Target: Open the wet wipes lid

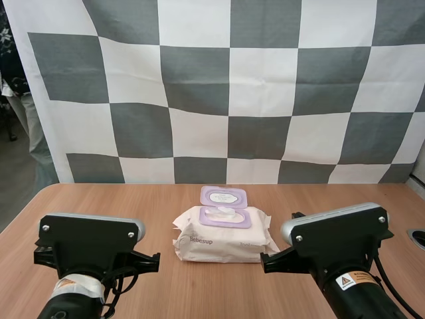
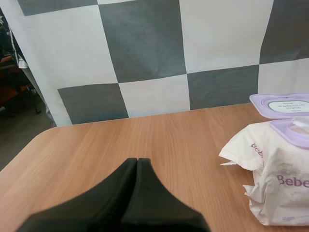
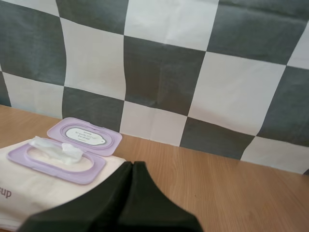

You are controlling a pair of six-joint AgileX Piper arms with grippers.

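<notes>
pack of wet wipes (image 1: pixel 219 244): cream wrapper, purple lettering, lilac frame on top
lid (image 1: pixel 224 195): lilac, with a white oval label
wipe (image 1: pixel 222 212): white
table (image 1: pixel 199 292): light brown, fine wood grain
left gripper (image 2: pixel 136 162): plain black
right gripper (image 3: pixel 133 166): plain black

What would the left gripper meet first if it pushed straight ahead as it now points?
Probably nothing: ahead of the left gripper lies bare table, and the pack of wet wipes sits off to its right, though depth is hard to judge.
</notes>
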